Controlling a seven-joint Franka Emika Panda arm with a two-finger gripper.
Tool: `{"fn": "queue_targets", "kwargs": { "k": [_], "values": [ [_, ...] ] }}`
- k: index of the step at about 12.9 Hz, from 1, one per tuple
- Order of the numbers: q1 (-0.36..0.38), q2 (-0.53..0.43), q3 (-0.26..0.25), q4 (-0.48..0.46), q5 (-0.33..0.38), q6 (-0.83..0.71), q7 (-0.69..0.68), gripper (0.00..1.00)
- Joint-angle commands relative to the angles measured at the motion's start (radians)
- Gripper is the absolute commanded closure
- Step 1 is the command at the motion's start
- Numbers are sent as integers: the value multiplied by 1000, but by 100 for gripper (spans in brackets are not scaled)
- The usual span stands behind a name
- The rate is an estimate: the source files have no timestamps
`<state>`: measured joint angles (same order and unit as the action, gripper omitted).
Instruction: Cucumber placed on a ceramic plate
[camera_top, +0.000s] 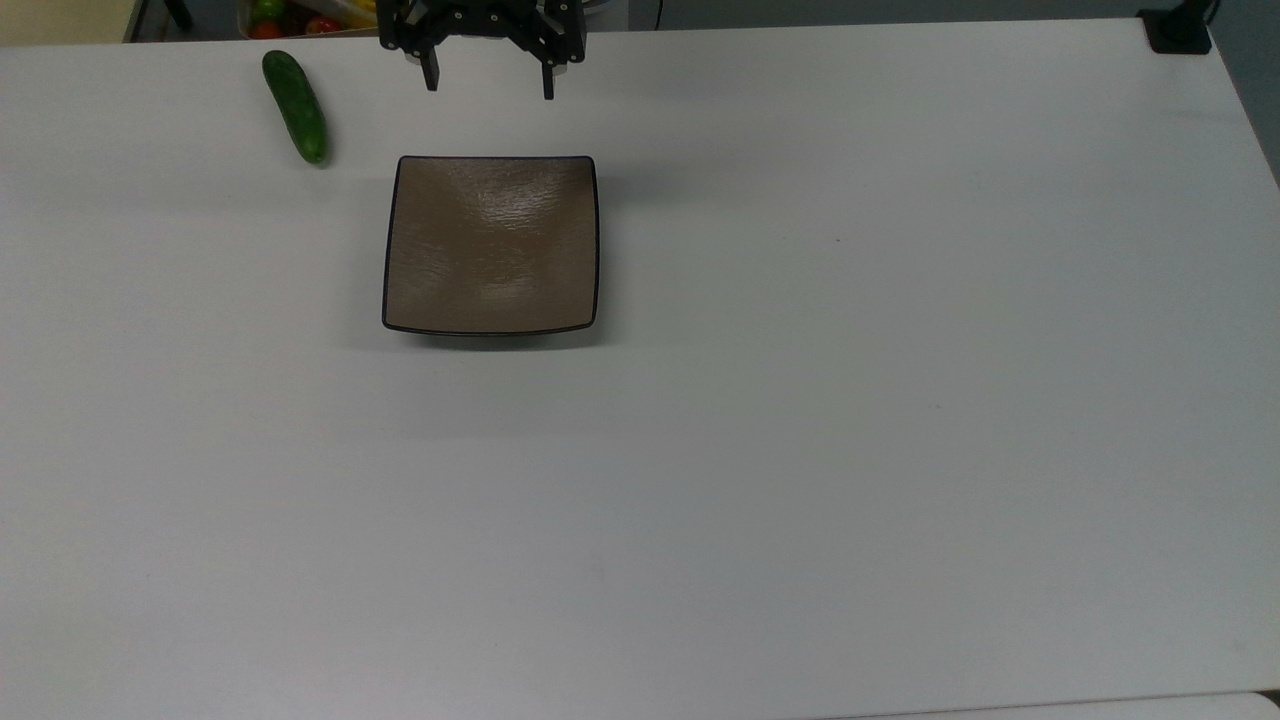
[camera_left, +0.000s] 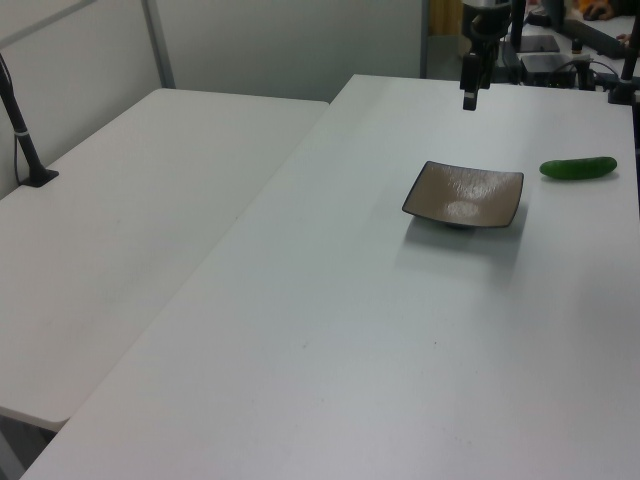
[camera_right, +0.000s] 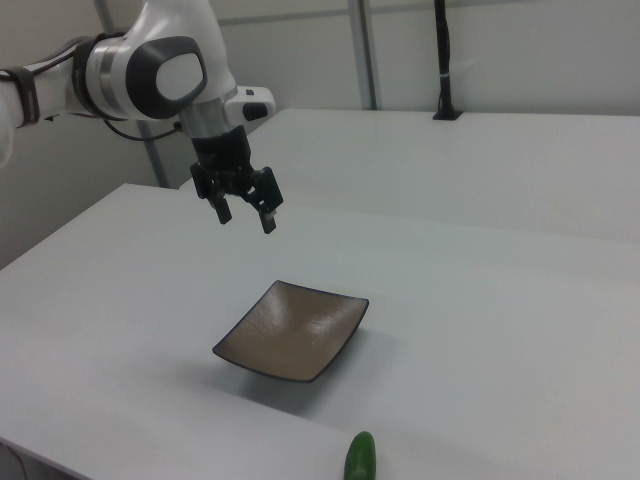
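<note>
We see the black two-finger gripper (camera_top: 489, 82) hanging above the white surface (camera_top: 800, 450), its fingers spread wide and empty. The short, dark green cucumber (camera_top: 295, 106) lies on the surface, near the top view's upper left, apart from the square, glossy brown ceramic plate (camera_top: 491, 245). We judge a good pick would straddle the cucumber's middle, fingers crossing its length.

No legible text or labels.
</note>
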<state>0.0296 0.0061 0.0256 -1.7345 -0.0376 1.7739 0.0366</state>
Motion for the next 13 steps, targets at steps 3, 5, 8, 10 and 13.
{"fn": "queue_targets", "kwargs": {
  "k": [3,5,8,10,13],
  "values": [
    [13,-26,-6,-27,-8,-8,11,0],
    [13,-28,-6,-27,-8,-10,11,0],
    [12,-28,-6,-28,-8,-8,11,0],
    [12,-28,-6,-27,-8,-10,5,0],
    [12,-29,-6,-30,-8,-16,-4,0]
  ]
}}
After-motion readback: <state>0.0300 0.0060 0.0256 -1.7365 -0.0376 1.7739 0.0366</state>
